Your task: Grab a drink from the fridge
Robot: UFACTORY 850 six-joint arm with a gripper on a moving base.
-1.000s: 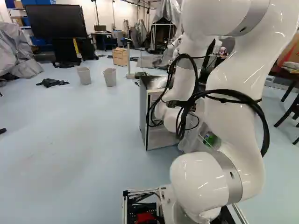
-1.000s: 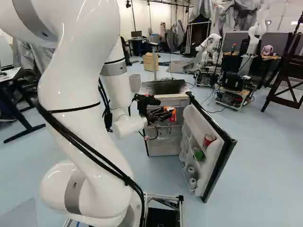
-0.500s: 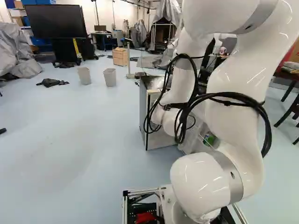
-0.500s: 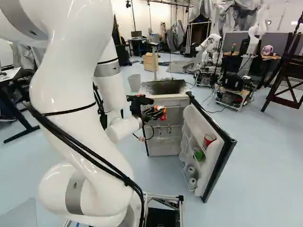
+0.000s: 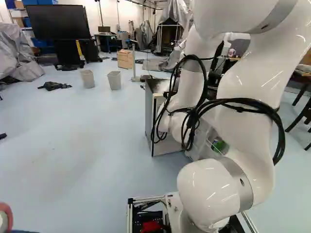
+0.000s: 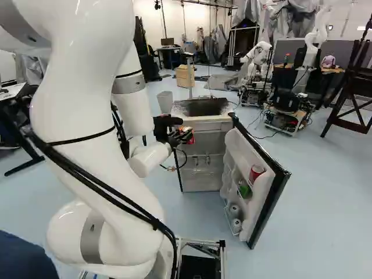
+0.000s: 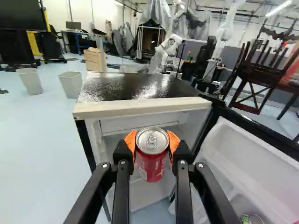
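Soda can (image 7: pixel 152 161) is clamped between both pads of the gripper (image 7: pixel 152 141), roughly upright, fridge (image 7: pixel 140 108) dead ahead of it. Looks out already, so I'd just back off, away from that open door (image 6: pixel 267 189).

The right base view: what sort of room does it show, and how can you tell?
Probably a robotics lab: another robot stands beyond the open fridge, and grey sheets hang at the back.
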